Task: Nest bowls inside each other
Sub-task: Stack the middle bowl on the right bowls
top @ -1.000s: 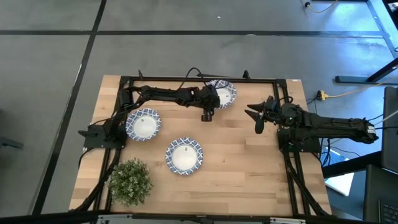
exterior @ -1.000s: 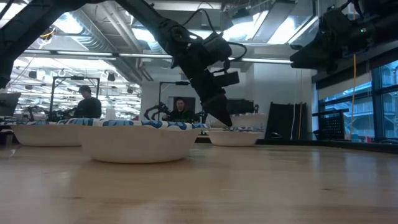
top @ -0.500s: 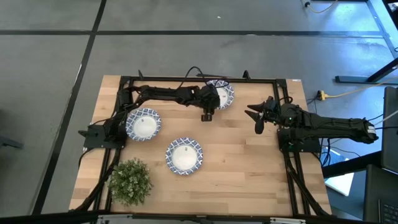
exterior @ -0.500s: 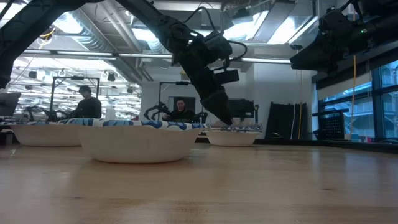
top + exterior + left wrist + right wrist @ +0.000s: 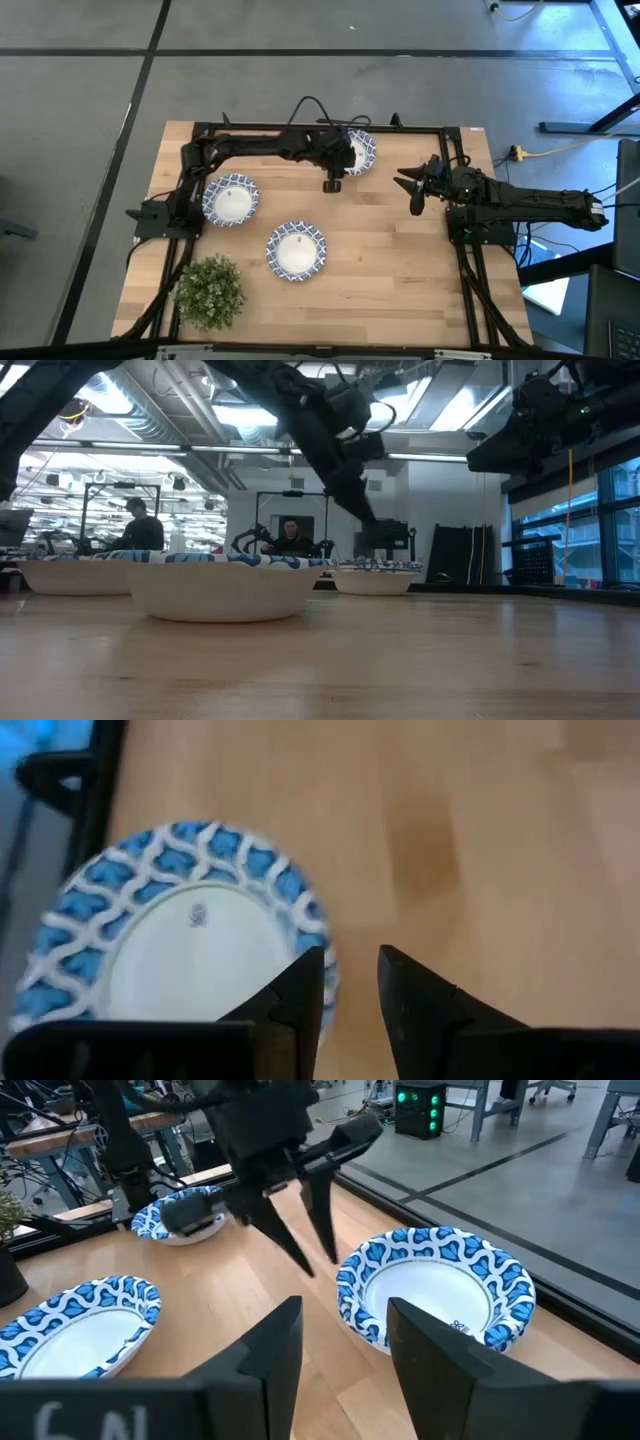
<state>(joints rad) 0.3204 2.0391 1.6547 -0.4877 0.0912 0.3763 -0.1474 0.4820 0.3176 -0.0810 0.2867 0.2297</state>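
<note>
High view: I see three bowls on the bench. Far bowl at the back edge, left bowl, middle bowl near the plant. Left gripper just beside the far bowl. Right gripper waits at the right side.
Low view: left gripper lifted clear above the far bowl.
Left wrist view: my fingers slightly apart, empty, at the far bowl's rim.
Right wrist view: right fingers apart, holding nothing.
</note>
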